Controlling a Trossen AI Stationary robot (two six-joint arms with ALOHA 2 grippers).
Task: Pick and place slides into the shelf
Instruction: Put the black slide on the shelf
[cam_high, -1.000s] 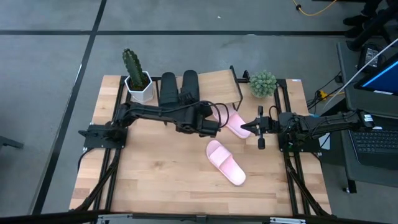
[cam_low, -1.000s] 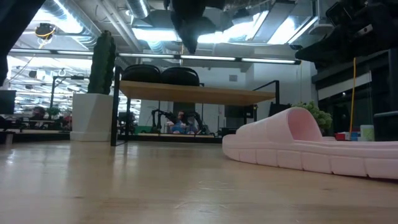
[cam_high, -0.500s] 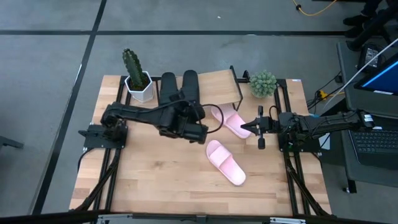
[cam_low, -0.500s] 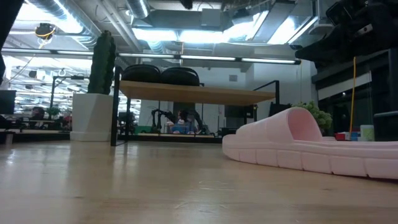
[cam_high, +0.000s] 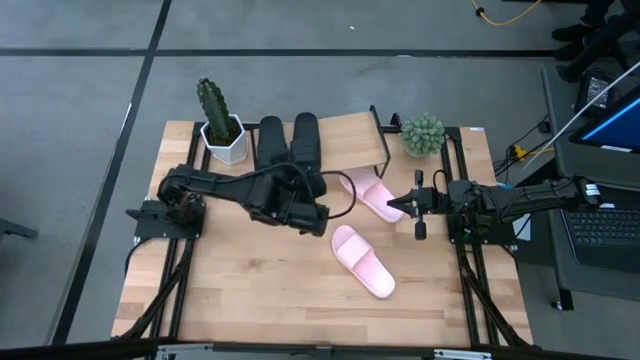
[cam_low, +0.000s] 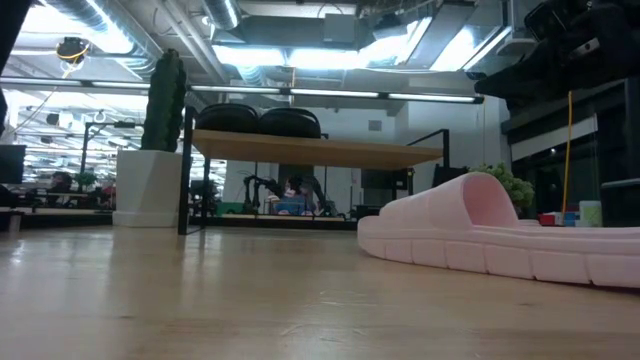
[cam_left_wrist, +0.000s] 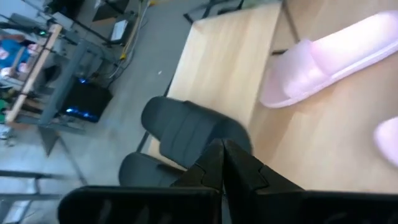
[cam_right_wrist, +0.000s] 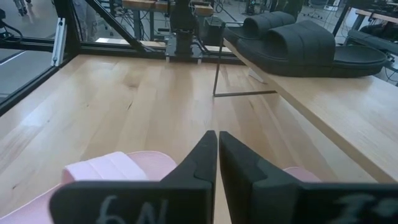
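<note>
The left gripper (cam_high: 318, 222) is hanging over the middle of the table with its fingers pressed together on nothing, as its own wrist camera is showing. Just beyond it, toward the far edge, the shelf (cam_high: 355, 135) is carrying the two black slides (cam_high: 288, 140) side by side on the left half of its plank; the right half is lying bare. To the gripper's right, one pink slide (cam_high: 368, 194) is lying on the tabletop just in front of the shelf, and the other pink slide (cam_high: 362, 260) is lying nearer, right of centre. Farther right, the right gripper (cam_high: 402, 205) is waiting by the first pink slide, its fingers pressed together and empty too.

From where I'm standing, the job is looking about half finished: the black pair is shelved, and both pink ones are waiting to be lifted into the open space. A cactus (cam_high: 214, 108) and a round green plant (cam_high: 423, 133) are flanking the shelf.
</note>
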